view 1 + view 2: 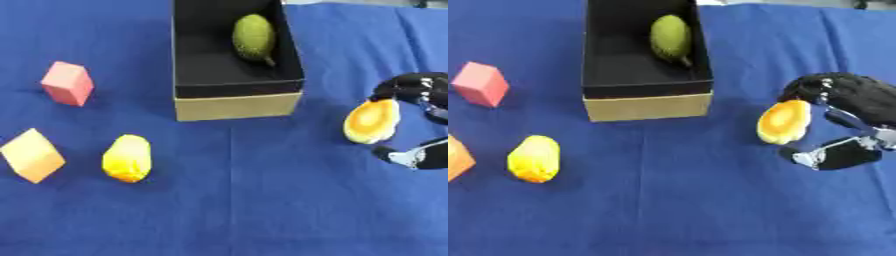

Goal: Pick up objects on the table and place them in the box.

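Note:
A black-lined cardboard box (236, 105) stands at the top centre with a green bumpy fruit (254, 37) inside it. To its right, my right hand (846, 117) is curled around an orange-and-yellow halved fruit (783, 121), fingers above it and thumb below. On the blue cloth at the left lie a pink block (67, 83), an orange block (32, 155) and a yellow fruit (128, 158). My left hand shows in neither view.
A blue cloth (262, 200) covers the whole table. The box's near wall is tan cardboard. Open cloth stretches between the box and my right hand, and across the front of the table.

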You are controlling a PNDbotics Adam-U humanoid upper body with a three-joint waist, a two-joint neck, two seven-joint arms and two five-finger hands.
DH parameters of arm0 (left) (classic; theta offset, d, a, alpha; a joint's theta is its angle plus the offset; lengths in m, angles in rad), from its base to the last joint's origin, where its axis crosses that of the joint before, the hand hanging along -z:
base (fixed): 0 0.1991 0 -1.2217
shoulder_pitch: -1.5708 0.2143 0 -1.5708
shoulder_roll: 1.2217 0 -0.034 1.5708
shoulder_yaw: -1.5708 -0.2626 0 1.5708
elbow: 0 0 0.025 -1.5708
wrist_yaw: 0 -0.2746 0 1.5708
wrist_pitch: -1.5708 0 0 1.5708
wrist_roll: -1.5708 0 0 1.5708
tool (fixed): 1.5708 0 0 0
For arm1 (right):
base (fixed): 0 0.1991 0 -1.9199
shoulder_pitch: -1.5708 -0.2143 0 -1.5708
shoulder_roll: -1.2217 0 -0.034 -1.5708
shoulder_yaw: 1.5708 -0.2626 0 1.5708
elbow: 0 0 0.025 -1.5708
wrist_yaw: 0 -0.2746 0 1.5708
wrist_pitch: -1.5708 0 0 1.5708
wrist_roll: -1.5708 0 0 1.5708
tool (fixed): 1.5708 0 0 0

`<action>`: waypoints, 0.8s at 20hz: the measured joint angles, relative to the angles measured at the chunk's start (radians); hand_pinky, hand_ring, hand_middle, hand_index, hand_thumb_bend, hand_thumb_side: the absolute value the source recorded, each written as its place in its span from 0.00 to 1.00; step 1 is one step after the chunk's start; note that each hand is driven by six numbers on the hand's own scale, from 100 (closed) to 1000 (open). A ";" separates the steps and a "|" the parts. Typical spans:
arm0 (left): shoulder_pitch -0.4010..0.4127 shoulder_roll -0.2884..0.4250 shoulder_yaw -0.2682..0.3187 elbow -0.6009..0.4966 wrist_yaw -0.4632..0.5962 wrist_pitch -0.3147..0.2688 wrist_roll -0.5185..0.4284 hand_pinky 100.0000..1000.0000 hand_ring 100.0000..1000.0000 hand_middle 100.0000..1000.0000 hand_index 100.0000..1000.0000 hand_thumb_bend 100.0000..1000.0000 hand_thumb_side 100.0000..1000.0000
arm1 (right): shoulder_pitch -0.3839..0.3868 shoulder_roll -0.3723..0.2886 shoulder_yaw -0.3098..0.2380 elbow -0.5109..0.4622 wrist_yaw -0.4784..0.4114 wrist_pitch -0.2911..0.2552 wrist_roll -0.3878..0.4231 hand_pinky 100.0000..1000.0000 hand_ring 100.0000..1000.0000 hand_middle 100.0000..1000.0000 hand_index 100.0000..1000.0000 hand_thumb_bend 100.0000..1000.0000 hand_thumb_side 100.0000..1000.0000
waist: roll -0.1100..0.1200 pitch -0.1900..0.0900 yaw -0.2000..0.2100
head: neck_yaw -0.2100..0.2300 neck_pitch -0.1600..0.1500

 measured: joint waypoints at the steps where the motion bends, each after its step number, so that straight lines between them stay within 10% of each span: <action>1: 0.000 0.000 -0.002 0.000 0.000 0.000 0.000 0.84 0.68 0.59 0.83 0.00 0.62 | -0.001 0.001 0.002 0.000 0.002 0.003 0.002 0.86 0.89 0.82 0.86 0.40 0.45 | 0.000 0.000 0.001 | -0.001 -0.002; 16: -0.002 -0.008 -0.004 0.000 0.000 0.000 0.000 0.84 0.68 0.59 0.83 0.00 0.63 | -0.007 0.018 -0.009 0.000 0.011 0.087 0.020 0.86 0.89 0.81 0.85 0.38 0.46 | 0.001 0.020 0.010 | -0.005 -0.012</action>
